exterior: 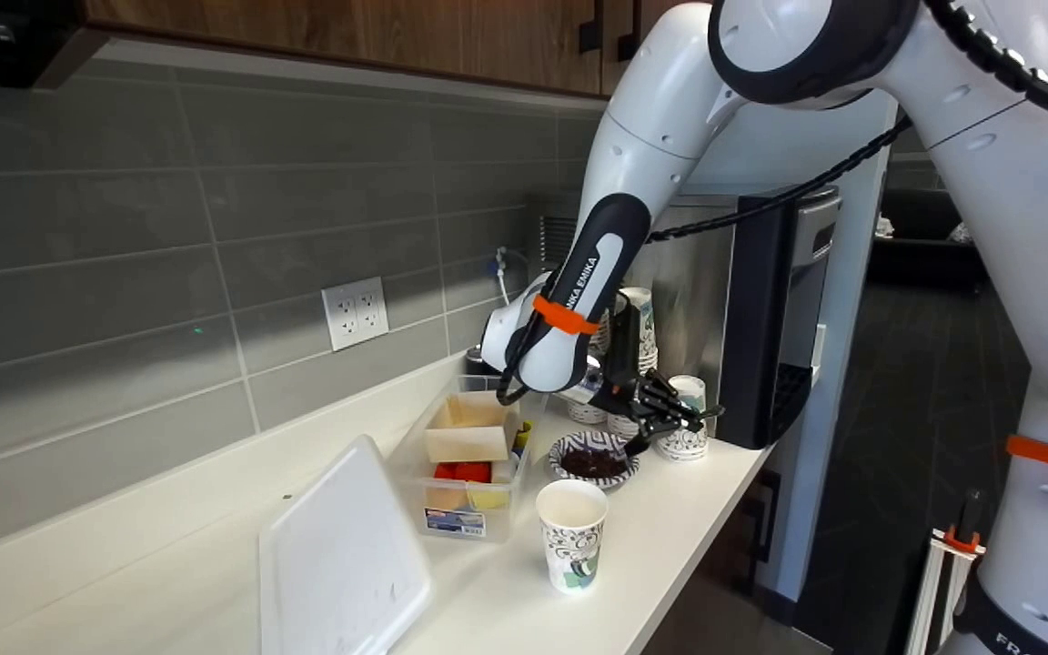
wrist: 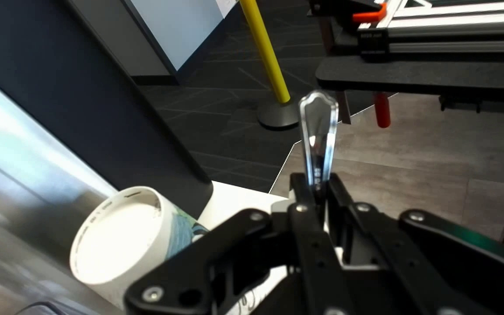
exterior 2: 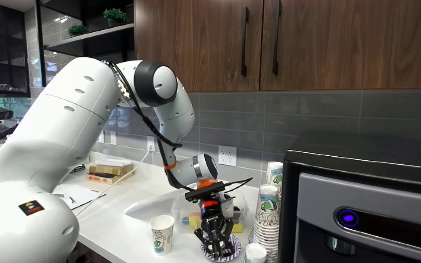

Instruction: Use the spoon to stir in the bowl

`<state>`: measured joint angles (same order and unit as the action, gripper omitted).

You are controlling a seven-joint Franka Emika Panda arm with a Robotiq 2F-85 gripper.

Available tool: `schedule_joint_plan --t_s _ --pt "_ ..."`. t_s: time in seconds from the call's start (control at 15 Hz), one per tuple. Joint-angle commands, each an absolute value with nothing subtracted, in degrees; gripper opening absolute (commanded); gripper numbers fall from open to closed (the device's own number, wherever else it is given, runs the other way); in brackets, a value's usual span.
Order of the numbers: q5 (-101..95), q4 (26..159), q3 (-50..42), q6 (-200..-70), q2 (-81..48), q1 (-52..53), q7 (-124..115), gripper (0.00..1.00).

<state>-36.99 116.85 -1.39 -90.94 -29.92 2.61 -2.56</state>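
My gripper [wrist: 319, 188] is shut on the silvery spoon [wrist: 319, 127] in the wrist view; its handle end sticks out past the fingertips. In an exterior view the gripper [exterior: 683, 418] is beside and partly above the bowl [exterior: 600, 440], with the handle end pointing away from the bowl. The bowl has a patterned light rim and dark brown contents. In an exterior view the gripper [exterior 2: 217, 250] covers part of the bowl [exterior 2: 237, 245]. The spoon's scoop end is hidden or too dark to make out, so I cannot tell whether it touches the contents.
A paper cup [exterior: 571, 541] stands near the bowl. A clear plastic box [exterior: 498, 509] and a white board [exterior: 342, 555] are along the wall side. Stacked cups [exterior 2: 268, 215] stand close to the gripper, beside a large dark machine [exterior 2: 316, 233]. The counter edge is nearby.
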Motion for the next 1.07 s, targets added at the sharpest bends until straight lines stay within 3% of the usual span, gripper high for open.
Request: schedule_joint_plan --t_s 0.0,1.0 --pt "-37.3 116.6 0.3 -91.0 -30.9 2.6 1.3 0.03" --pt "-34.2 117.8 1.4 -105.6 -27.0 2.5 7.1 0.03"
